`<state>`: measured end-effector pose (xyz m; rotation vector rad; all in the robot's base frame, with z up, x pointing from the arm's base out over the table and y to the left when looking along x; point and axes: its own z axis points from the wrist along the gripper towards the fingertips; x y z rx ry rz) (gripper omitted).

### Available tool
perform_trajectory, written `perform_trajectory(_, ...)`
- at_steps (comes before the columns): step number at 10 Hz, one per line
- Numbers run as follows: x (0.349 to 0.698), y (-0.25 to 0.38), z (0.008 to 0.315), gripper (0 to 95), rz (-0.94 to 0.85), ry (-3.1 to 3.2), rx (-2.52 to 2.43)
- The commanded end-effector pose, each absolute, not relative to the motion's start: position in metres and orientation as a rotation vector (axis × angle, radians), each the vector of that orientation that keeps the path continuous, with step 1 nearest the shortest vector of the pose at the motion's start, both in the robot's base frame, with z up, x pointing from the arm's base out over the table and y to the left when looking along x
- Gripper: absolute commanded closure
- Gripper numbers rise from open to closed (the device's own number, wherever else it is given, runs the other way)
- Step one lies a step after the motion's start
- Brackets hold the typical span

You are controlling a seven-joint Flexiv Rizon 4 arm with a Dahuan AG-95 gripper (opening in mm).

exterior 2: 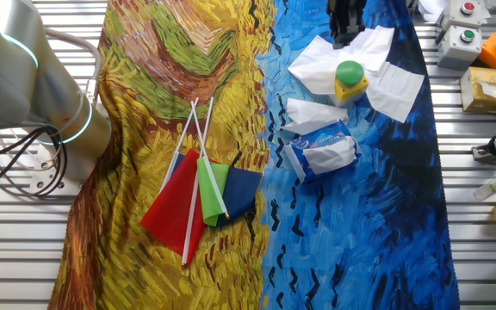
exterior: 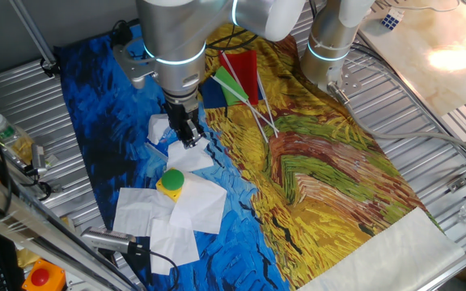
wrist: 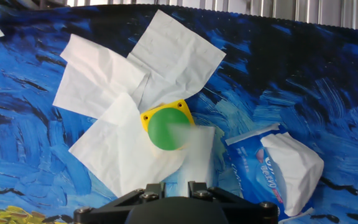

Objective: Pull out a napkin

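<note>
**Napkin by the packet, below the tool**

The tool (wrist: 169,186) is closed narrow above the napkin (wrist: 194,155), its fingers nearly together at the bottom of the hand view with the white tissue beyond them. In one fixed view the tool (exterior: 186,133) hangs well above the cloth-covered tabletop (exterior: 322,186), and the napkin lies apart from it, by the packet.

The napkin is thin, white and soft, slightly translucent where it blurs across the green button (wrist: 168,129). It looks almost weightless and limp, so it should drape and flutter rather than hold shape, and it would likely tear if jerked. A pinch near one edge or fold seems the sensible hold; a slow straight pull would suit it.

Just beside it lies the blue packet (wrist: 272,171), its torn end open and white tissue bulging out. Beyond the button, three larger flat white sheets (wrist: 166,50) fan out on the blue part of the cloth. Small flags (exterior 2: 201,194) lie well apart.
</note>
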<state>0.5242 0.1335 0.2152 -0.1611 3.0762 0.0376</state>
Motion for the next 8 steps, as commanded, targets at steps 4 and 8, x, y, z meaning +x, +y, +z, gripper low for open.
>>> perform_trajectory(4,0.5243,0.1336,0.2153,76.0,0.042,3.075,-0.164)
perform_trajectory(8,0.5243,0.1336,0.2153,76.0,0.066,3.069,-0.156)
